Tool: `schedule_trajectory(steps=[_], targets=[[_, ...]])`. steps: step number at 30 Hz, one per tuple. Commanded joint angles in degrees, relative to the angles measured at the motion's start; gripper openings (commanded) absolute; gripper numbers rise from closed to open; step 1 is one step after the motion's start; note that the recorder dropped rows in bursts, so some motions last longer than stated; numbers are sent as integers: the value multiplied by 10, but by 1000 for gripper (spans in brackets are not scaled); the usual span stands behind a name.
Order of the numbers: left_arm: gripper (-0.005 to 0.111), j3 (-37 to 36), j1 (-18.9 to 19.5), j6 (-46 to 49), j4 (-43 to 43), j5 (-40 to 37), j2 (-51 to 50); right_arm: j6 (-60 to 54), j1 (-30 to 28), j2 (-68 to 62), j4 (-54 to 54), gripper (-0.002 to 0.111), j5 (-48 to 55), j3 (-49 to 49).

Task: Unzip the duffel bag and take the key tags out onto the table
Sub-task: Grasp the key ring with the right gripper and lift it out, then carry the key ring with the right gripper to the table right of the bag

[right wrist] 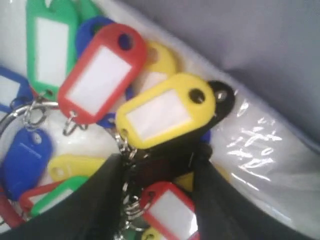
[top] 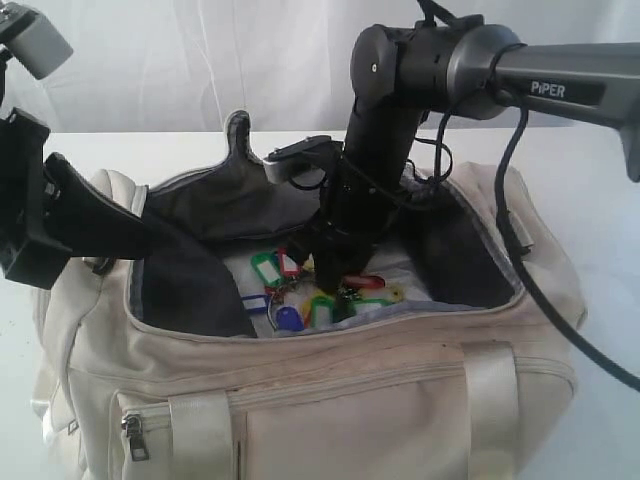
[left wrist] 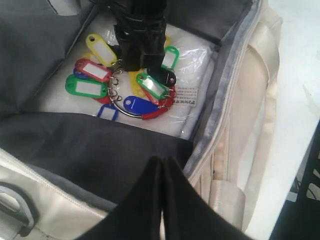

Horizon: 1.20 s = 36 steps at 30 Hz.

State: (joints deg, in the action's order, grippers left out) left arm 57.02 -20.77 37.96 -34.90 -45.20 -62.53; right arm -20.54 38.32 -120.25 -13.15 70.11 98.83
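Plain white backdrop [top: 200, 60], big white table [top: 600, 200], nothing fancy. The key tags [top: 320, 295] sit right in the middle of the open duffel bag [top: 350, 400], down on its floor, not out on the table yet.

They're a loose bunch of small hard plastic tags in red, green, yellow, blue and black, rounded, glossy, with white label windows, strung on little rings off one big metal ring [left wrist: 120, 107]. Probably very light and rattly, and slick on the flat faces, so the ring cluster looks like a safer grab than a single tag. They lie on a crinkly clear plastic sheet [left wrist: 190, 65], which could get pinched along with them.

The right gripper [right wrist: 160, 200] comes down from 12 o'clock, jaws apart with rings and a black tag between them. It's closing but not actually clamping yet.

Around that is floppy dark grey lining [left wrist: 75, 145], then soft cream fabric with a satiny strap [top: 495, 400]. At 9 o'clock of the opening, the left gripper [top: 95, 215] is closed, apparently pinching the bag's edge. A metal zipper pull [top: 135, 440] hangs at 7 o'clock.
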Motion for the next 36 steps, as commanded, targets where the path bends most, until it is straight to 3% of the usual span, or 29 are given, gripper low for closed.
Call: schedule_trajectory(steps=[1, 24, 36], targets=[[0, -4, 0, -3, -14, -11, 5, 3, -1, 28, -11, 0, -1, 15], [0, -4, 0, -3, -14, -14, 6, 2, -1, 174, -11, 0, -1, 24], [0, -4, 0, -3, -14, -19, 6, 60, -1, 345, 43, 0, -1, 24]])
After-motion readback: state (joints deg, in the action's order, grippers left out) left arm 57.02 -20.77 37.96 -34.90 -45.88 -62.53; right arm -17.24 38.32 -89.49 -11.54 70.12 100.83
